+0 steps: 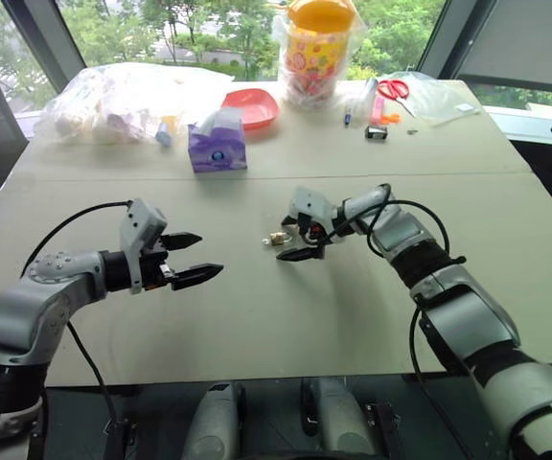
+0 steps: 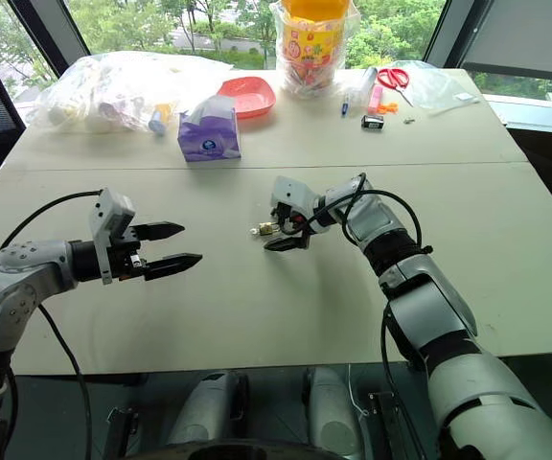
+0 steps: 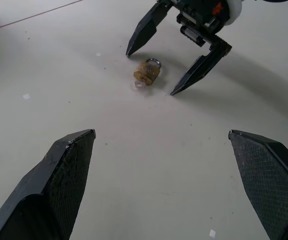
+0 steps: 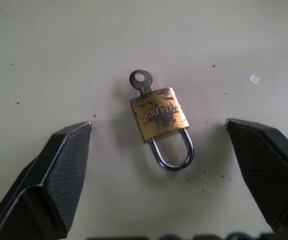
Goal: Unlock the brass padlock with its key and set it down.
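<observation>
Right wrist view: the brass padlock lies flat on the pale table, its key seated in the body, shackle apparently closed; the right gripper straddles it, jaws wide and empty; the left gripper hovers well apart, also spread and holding nothing. Small, rigid, smooth metal, the lock looks light and likely to skid, so the flat brass sides seem the surest hold; beyond sit a tissue box, a red bowl and windows onto trees.
</observation>
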Tool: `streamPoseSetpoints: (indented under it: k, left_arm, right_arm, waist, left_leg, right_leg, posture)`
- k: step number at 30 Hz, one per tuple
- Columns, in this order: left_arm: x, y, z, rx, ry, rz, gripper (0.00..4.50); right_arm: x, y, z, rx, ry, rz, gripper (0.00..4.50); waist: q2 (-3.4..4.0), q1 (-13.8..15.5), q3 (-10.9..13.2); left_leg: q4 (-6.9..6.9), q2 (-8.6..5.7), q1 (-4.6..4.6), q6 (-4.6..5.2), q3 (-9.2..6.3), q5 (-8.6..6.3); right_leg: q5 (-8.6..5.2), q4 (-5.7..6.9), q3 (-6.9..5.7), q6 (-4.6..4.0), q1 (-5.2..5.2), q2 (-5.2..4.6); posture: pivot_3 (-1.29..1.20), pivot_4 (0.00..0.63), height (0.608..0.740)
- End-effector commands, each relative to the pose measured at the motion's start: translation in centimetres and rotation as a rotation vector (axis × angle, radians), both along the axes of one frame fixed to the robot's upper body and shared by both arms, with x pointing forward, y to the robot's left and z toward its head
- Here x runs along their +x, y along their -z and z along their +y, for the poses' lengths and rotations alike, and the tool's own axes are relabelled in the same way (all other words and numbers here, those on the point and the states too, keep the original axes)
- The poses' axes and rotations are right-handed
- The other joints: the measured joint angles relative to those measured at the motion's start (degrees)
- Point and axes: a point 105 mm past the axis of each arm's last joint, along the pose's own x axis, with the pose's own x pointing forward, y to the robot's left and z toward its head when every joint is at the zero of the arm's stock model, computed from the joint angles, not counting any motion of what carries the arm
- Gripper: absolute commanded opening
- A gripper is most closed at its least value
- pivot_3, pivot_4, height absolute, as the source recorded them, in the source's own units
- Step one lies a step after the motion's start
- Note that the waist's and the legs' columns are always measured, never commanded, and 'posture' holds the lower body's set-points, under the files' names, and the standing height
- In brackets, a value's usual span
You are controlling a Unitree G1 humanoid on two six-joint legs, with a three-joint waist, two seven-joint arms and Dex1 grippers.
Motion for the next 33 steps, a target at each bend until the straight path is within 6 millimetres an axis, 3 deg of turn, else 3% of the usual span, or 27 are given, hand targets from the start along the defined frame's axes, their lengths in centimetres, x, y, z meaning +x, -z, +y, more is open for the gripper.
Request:
streamPoseSetpoints:
  k: [1,6,8,12,17,25,33]
  left_arm:
    - [-0.1,-1.0,-0.2,-0.007,0.003,-0.046,4.5]
    - [-0.1,-0.8,-0.3,-0.004,0.0,-0.04,4.5]
    - [0.2,-0.9,-0.3,-0.029,-0.003,-0.039,4.5]
    - [1.7,-1.4,-0.4,-0.138,0.0,-0.015,4.5]
    - [3.8,-2.6,-2.3,-0.286,0.116,0.04,4.5]
    - [6.5,-3.9,-5.1,-0.364,0.266,0.101,4.5]
    - [8.4,-2.9,-6.8,-0.312,0.307,0.086,4.5]
  right_arm:
    - [0.1,0.3,0.6,-0.008,-0.021,-0.006,3.09]
    - [0.0,1.0,1.1,-0.033,-0.045,-0.024,0.67]
    - [0.5,0.3,0.7,-0.034,-0.033,-0.115,0.69]
    - [1.3,-3.8,-0.5,0.021,-0.007,-0.443,0.69]
    - [-1.3,-6.8,-2.0,0.063,-0.032,-0.664,0.69]
    - [-3.6,-7.6,-1.8,0.091,0.011,-0.717,0.69]
    - [-3.9,-8.1,-1.7,0.092,0.05,-0.741,0.69]
  waist:
    - [0.0,-0.12,0.0]
    - [0.0,-0.23,-0.01]
    - [0.0,-0.23,-0.01]
    - [0.02,0.55,0.0]
    - [0.02,0.52,0.0]
    - [0.01,0.05,0.0]
    - [0.0,0.49,0.0]
  left_leg:
    - [0.0,0.01,0.04,0.0,0.0,0.0]
    - [0.0,0.01,0.11,-0.02,0.01,0.01]
    - [0.0,0.02,0.15,-0.02,0.01,0.01]
    - [0.05,-0.03,0.04,-0.13,-0.09,0.07]
    - [0.07,-0.19,-0.11,-0.13,-0.07,0.08]
    - [0.06,-0.13,-0.02,-0.11,-0.06,0.08]
    - [0.08,-0.16,-0.09,-0.11,-0.06,0.08]
  right_leg:
    - [-0.01,0.0,0.0,-0.01,0.04,0.0]
    - [0.01,0.0,0.01,-0.03,0.1,0.0]
    - [0.01,0.0,0.01,-0.03,0.14,0.0]
    - [0.0,0.0,-0.03,-0.04,0.13,-0.03]
    - [0.09,-0.1,-0.02,0.17,0.09,-0.16]
    - [0.1,-0.01,-0.03,0.2,0.08,-0.02]
    - [0.1,-0.06,-0.02,0.2,0.08,-0.06]
  posture:
    - [0.0,0.15,0.74]
    - [0.0,0.15,0.74]
    - [0.0,0.15,0.74]
    - [0.0,0.15,0.74]
    - [0.0,0.15,0.74]
    - [0.0,0.15,0.74]
    - [0.0,0.15,0.74]
